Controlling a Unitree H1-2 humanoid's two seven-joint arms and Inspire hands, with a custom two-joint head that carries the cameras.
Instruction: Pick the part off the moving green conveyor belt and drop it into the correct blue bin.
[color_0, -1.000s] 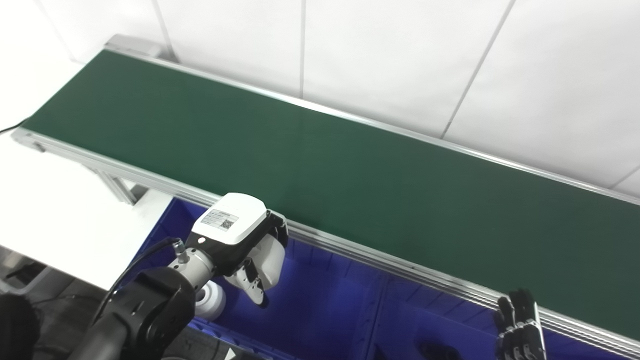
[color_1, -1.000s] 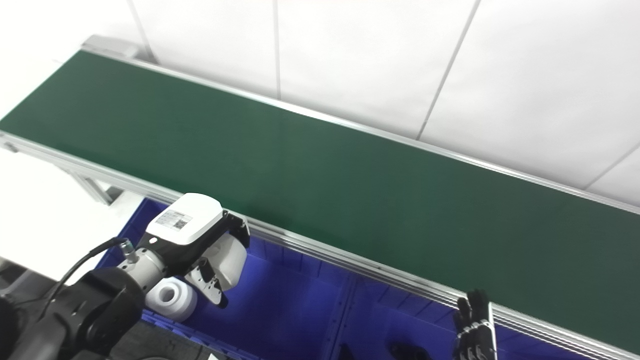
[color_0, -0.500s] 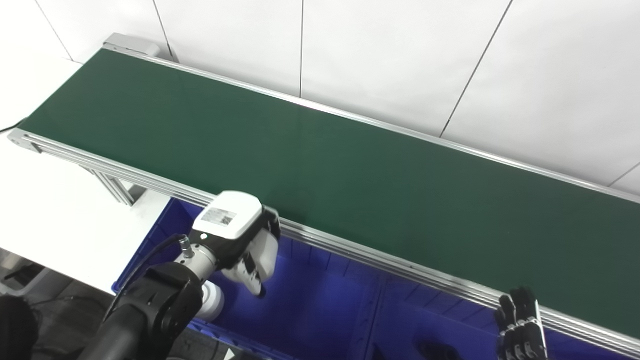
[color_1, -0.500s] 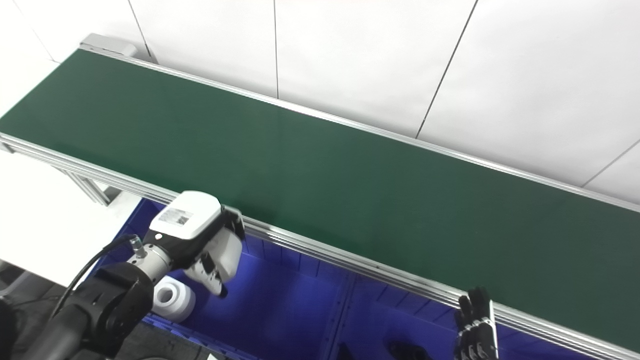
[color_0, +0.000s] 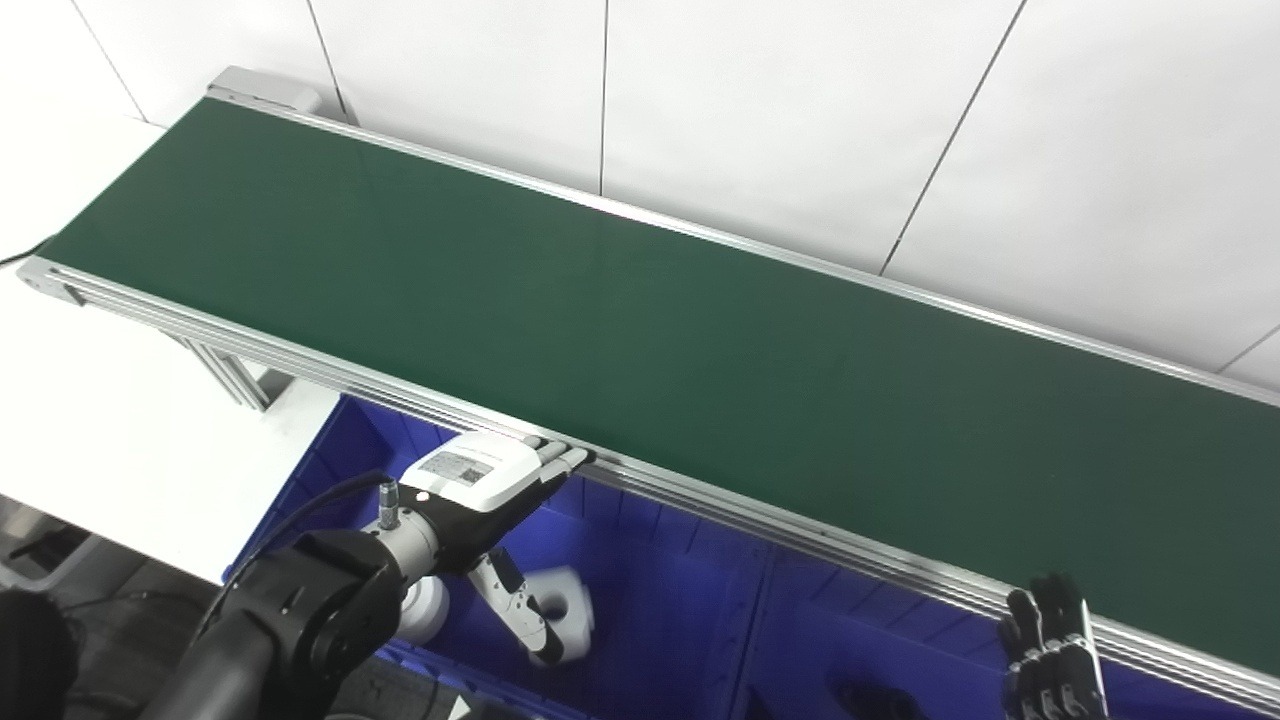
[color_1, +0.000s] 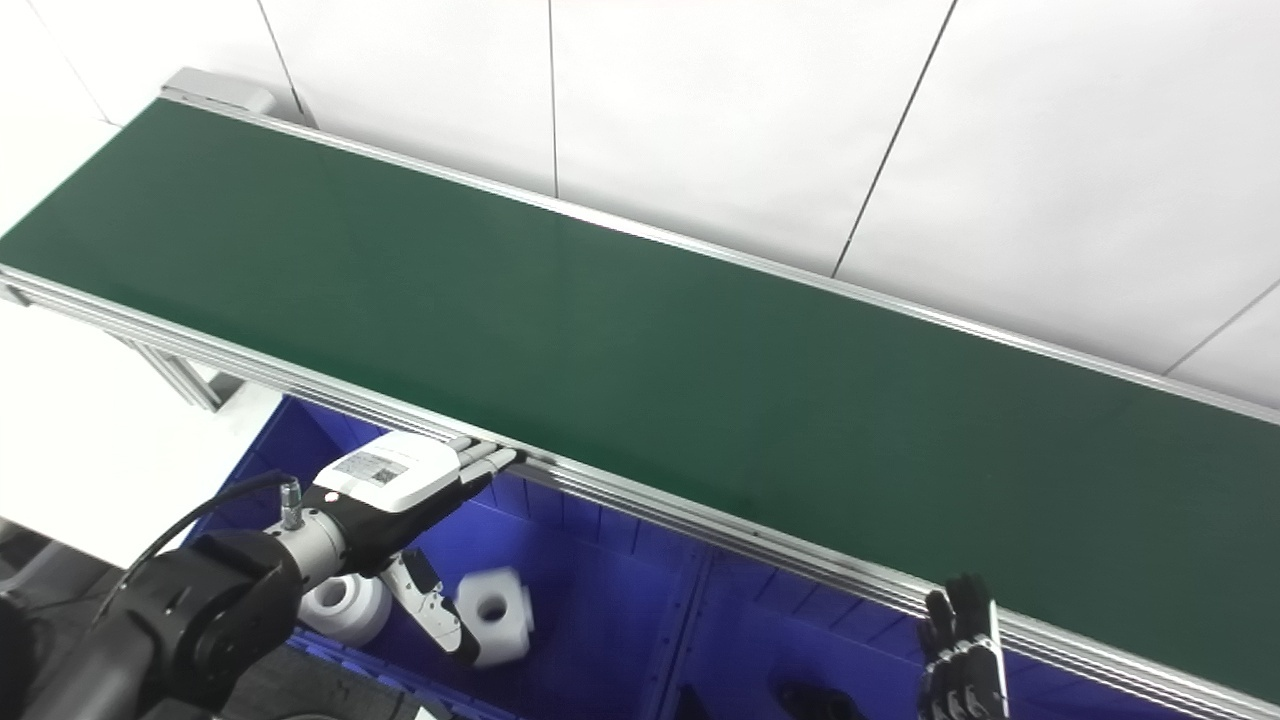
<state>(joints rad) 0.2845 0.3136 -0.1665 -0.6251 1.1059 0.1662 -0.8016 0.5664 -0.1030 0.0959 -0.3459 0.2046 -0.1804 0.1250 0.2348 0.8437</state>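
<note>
Over the left blue bin (color_1: 300, 440), near side of the green conveyor belt (color_1: 620, 330): the left robot hand (color_1: 400, 480) hovers flat, palm down, fingers (color_1: 480, 458) straight and spread toward the belt's aluminium rail (color_1: 700, 525), thumb hanging down into the bin. It holds nothing.

White part (color_1: 493, 612), blocky with a round hole through its top face, sits in the left blue bin just below and slightly right of the thumb tip. From these views I cannot tell whether thumb and part touch. A second white part (color_1: 345, 603), ring-shaped with a central hole, lies in the same bin to the left, partly hidden behind the dark forearm (color_1: 190, 610).

Belt surface: bare green from far left end to right edge of view, running diagonally, far left to near right.

Right blue bin (color_1: 800, 620) adjoins the left one under the rail; a dark object (color_1: 815, 698) lies at its bottom, too dim to identify.

Right robot hand (color_1: 962, 665) enters at the bottom right, dark fingers pointing up, just in front of the rail. It is mostly cut off by the frame edge; fingers look extended with nothing visible between them, but I cannot tell its state for certain.

White tabletop (color_0: 110, 440) lies left of the bins, beneath the belt's frame legs. White panelled wall (color_1: 700, 120) runs behind the belt.
</note>
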